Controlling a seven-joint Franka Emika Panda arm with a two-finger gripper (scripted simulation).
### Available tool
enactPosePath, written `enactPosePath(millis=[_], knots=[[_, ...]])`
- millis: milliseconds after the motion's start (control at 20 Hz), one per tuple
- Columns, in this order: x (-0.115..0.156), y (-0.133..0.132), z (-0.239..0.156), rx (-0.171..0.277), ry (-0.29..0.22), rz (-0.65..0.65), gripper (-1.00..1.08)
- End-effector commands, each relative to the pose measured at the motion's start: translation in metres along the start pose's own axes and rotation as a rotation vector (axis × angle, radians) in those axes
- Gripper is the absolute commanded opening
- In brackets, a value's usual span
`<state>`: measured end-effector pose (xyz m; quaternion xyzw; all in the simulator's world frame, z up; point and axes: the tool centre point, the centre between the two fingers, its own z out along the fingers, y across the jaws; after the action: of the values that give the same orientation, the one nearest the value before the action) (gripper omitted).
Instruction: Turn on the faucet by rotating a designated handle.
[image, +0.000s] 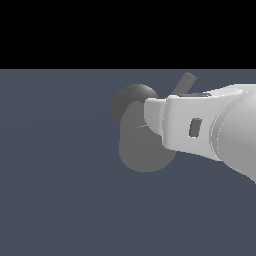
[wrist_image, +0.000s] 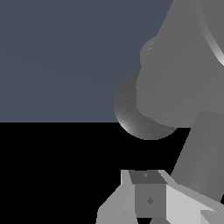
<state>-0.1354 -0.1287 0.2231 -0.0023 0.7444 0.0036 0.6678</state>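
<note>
The faucet (image: 145, 150) is a matte grey stubby cylinder with a flat round face, topped by a darker dome (image: 131, 100). Its handle (image: 186, 82), a thin grey rod, sticks up at a slant behind my white hand (image: 180, 125), which reaches in from the exterior view's right and covers part of the faucet. In the wrist view the faucet (wrist_image: 175, 78) fills much of the frame, and a grey rod that looks like the handle (wrist_image: 203, 153) runs close beside my gripper (wrist_image: 146, 183). The fingers show as one block with no gap and nothing held.
The faucet rests on a flat blue-grey floor (image: 60, 175). My white arm (image: 235, 135) takes up the exterior view's right side. No other objects are in view.
</note>
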Motion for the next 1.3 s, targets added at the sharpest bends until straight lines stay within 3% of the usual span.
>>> enactPosePath(millis=[0, 400, 450, 500, 1250], knots=[[-0.039, 0.021, 0.007, -0.027, -0.085, -0.014, -1.0], [-0.057, 0.04, 0.006, -0.028, -0.105, -0.019, -1.0], [-0.016, 0.025, -0.012, -0.001, -0.011, 0.002, -1.0], [0.001, 0.018, -0.004, 0.009, 0.024, 0.01, -1.0], [-0.04, 0.075, 0.002, -0.015, -0.06, -0.008, -1.0]])
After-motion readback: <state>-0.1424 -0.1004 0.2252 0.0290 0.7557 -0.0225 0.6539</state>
